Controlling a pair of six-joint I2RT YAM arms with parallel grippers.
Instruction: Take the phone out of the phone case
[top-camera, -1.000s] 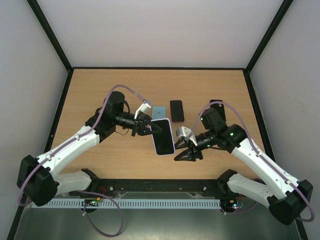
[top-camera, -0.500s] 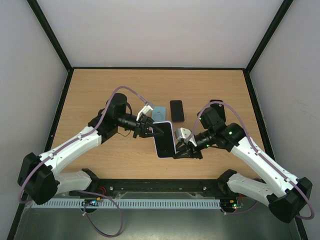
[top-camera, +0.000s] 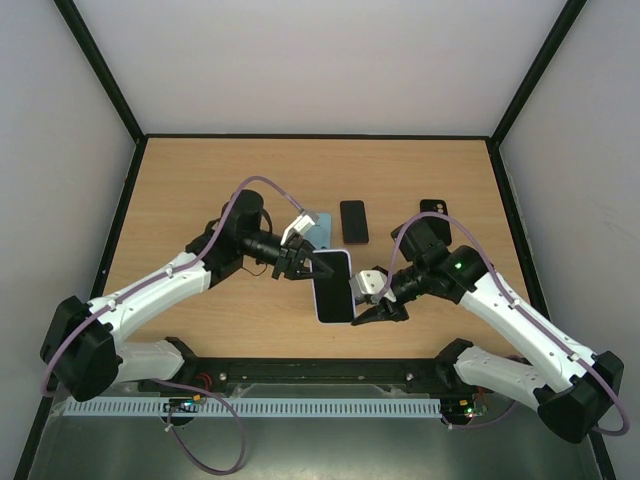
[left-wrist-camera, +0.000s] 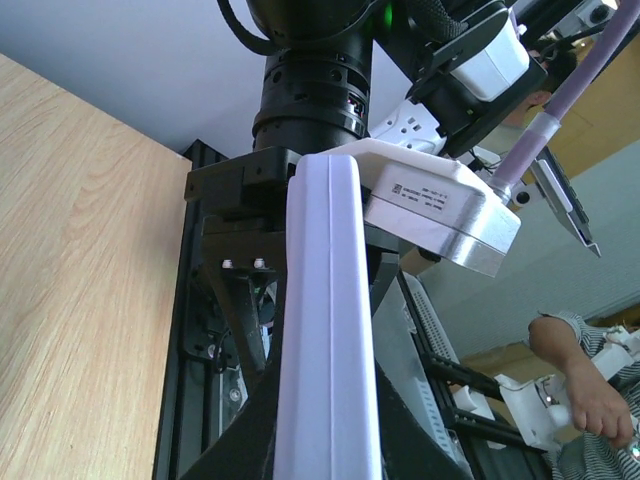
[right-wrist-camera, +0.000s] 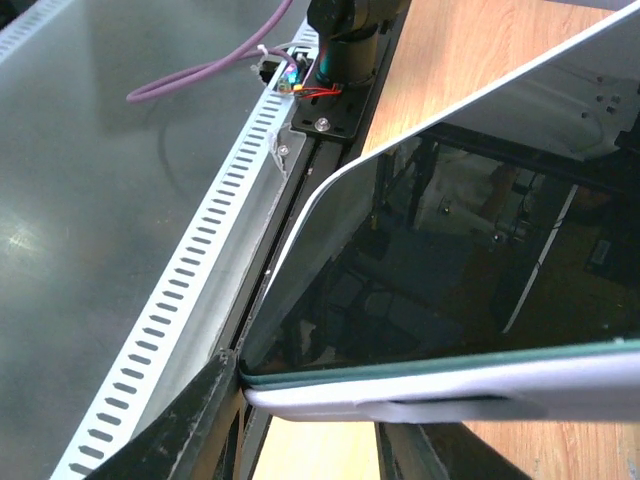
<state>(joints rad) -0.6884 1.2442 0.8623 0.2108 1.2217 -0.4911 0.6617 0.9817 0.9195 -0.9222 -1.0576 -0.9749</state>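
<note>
The phone (top-camera: 333, 285), dark screen up in a lavender phone case (left-wrist-camera: 325, 330), hangs above the table's near middle. My left gripper (top-camera: 305, 262) is shut on its far end, with the black fingers (left-wrist-camera: 240, 440) pressed on both flat sides of the case. My right gripper (top-camera: 368, 308) is at the near right corner. In the right wrist view one finger (right-wrist-camera: 200, 420) touches that corner of the case (right-wrist-camera: 450, 390). The other lies under the case, but the right gripper (right-wrist-camera: 310, 425) is still partly open. The glass screen (right-wrist-camera: 450, 270) sits in the case.
A bare black phone (top-camera: 353, 221) lies on the wooden table (top-camera: 200, 190) beyond the held one. A light blue case (top-camera: 320, 222) sits beside it, partly hidden by my left wrist. A small black object (top-camera: 434, 207) lies at the right.
The left arm carried the phone rightward and nearer. The right gripper stayed at the phone's near corner and its jaws narrowed round it.
</note>
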